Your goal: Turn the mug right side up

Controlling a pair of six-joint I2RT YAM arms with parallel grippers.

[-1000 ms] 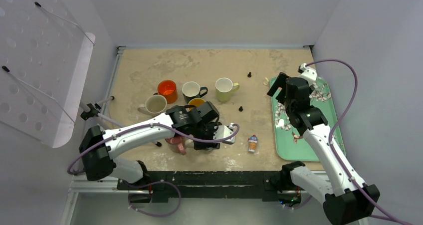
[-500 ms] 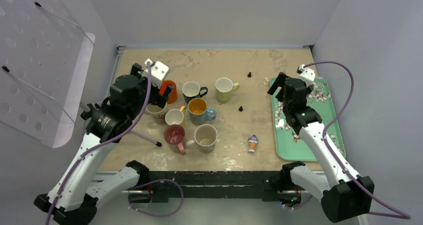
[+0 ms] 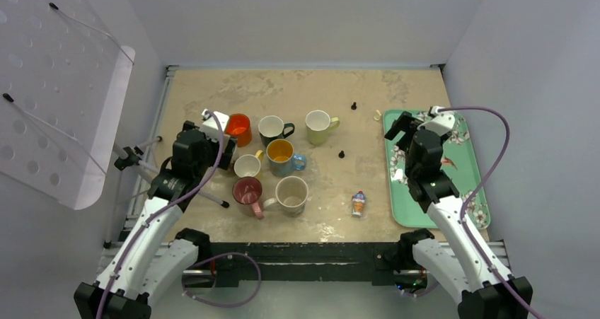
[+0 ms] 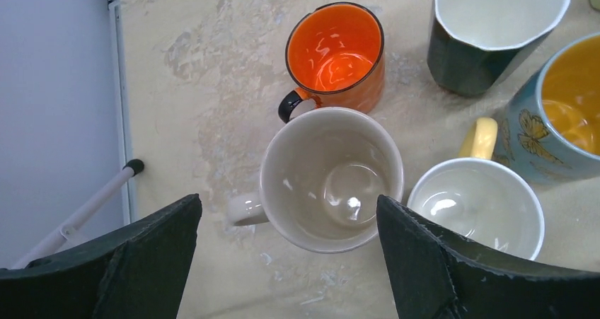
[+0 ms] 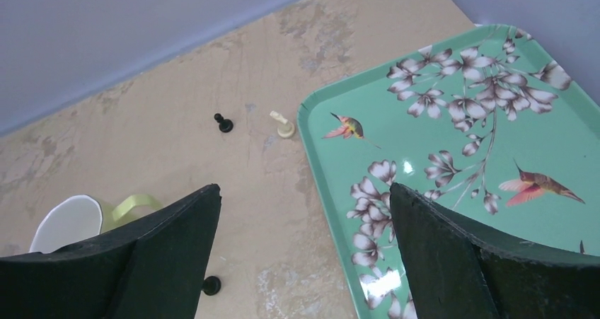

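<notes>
Mug (image 4: 331, 180) sits upright directly below the left tool (image 4: 288, 206), which gapes wide apart.

Light: bright and even, reaching you from overhead.
Shadows: soft, short.
Glare: spots inside the orange mug (image 4: 332, 54) and on the tray (image 5: 573, 135).
Focus: sharp throughout.

From my station I see a green tray (image 3: 467, 156), printed with blossoms and birds, lying flat on the right side of the beige, stained bench (image 3: 297, 89). Just off its far left corner lies a cream chess piece (image 5: 283, 126), with a black pawn (image 5: 224, 124) upright near it. A second black pawn (image 3: 341, 153) stands nearer me. A small toy (image 3: 359, 204), possibly an ice-cream cone, sits towards the bench's front edge. A white perforated panel (image 3: 56, 85) leans at far left.
</notes>
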